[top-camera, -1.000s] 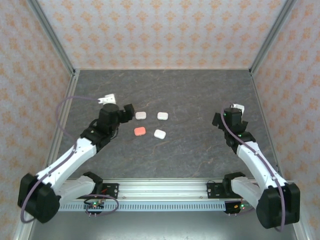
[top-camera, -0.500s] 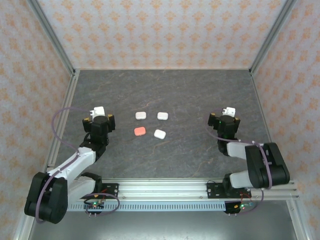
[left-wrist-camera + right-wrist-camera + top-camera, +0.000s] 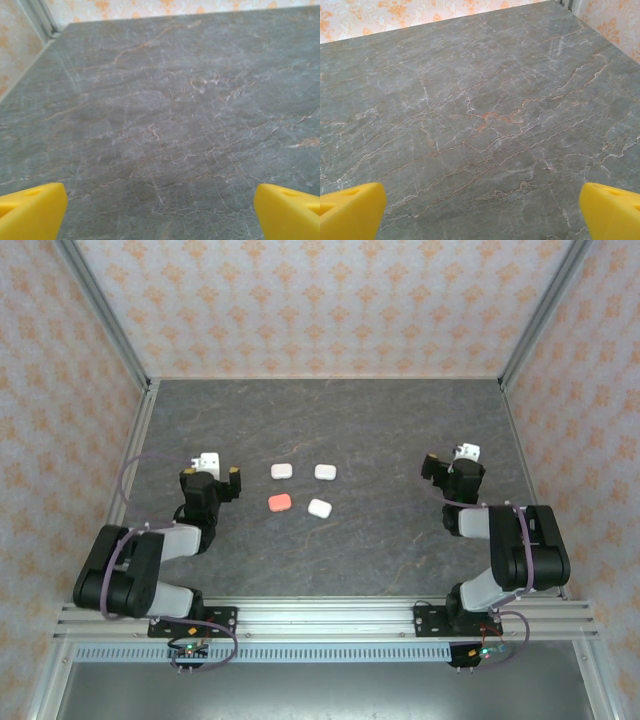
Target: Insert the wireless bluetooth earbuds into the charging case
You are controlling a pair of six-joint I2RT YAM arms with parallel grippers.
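Three white charging cases (image 3: 282,470) (image 3: 325,471) (image 3: 319,508) and a coral-pink one (image 3: 280,502) lie shut in a loose cluster at the middle of the grey stone table. The earbuds are out of view. My left gripper (image 3: 210,480) sits low, left of the cluster and apart from it. In the left wrist view its yellow fingertips (image 3: 35,210) stand wide apart over bare table, so the left gripper (image 3: 160,207) is open and holds nothing. My right gripper (image 3: 455,468) is far right of the cases. It (image 3: 482,207) is open too, with bare stone between its fingertips (image 3: 610,210).
Patterned walls with metal corner posts (image 3: 120,350) enclose the table on three sides. Both arms are folded back close to their bases on the rail (image 3: 330,620) at the near edge. Bare table lies between each gripper and the cases.
Both arms have folded back toward their bases. The left gripper has drawn leftward away from the cases and its jaws have spread a little wider. The cases have not moved.
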